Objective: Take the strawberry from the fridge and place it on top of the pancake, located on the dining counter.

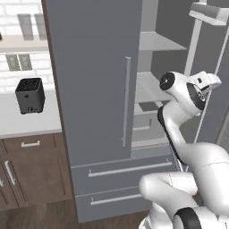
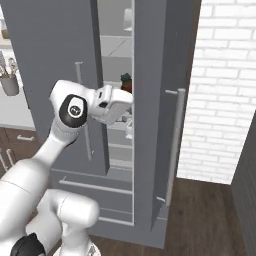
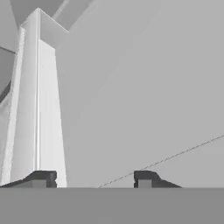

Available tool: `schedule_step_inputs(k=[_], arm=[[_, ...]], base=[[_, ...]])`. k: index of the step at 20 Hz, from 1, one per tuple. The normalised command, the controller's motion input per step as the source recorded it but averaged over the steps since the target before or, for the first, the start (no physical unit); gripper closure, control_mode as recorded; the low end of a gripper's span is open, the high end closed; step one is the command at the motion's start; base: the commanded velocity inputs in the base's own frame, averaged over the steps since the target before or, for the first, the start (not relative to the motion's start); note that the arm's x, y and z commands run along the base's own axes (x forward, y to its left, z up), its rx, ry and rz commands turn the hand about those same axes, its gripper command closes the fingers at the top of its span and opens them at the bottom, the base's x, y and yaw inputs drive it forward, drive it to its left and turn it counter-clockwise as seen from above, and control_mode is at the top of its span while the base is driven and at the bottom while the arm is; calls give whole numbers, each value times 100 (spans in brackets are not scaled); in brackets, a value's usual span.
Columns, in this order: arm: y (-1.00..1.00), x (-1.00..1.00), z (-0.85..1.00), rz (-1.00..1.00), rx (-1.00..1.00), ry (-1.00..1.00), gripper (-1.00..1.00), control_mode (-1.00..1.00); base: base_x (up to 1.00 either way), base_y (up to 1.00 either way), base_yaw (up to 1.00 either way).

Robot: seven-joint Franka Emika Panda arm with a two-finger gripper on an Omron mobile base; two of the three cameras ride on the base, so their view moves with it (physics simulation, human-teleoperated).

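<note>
Home kitchen: tall grey fridge (image 1: 98, 89) with one door open, black toaster (image 1: 30, 95) on white bench (image 1: 27, 120) at left, brown cabinets (image 1: 31, 172), white brick wall (image 2: 225, 90) at right.

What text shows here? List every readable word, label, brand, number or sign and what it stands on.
None: no readable text in any view.
The fridge doors and handles are plain grey.
The black toaster shows a small pale mark on its front, too small to read.
The wall switches are blank.
</note>
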Motion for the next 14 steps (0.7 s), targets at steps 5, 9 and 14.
schedule_step_inputs(k=[5, 9, 14], arm=[[-100, -11, 1, -12, 1, 0, -100, -100], [-100, -8, 0, -11, 0, 0, -100, -100], [-89, -16, 0, -7, 1, -3, -100, -100]], base=[[0, 0, 0], [0, 0, 0], [0, 0, 0]])
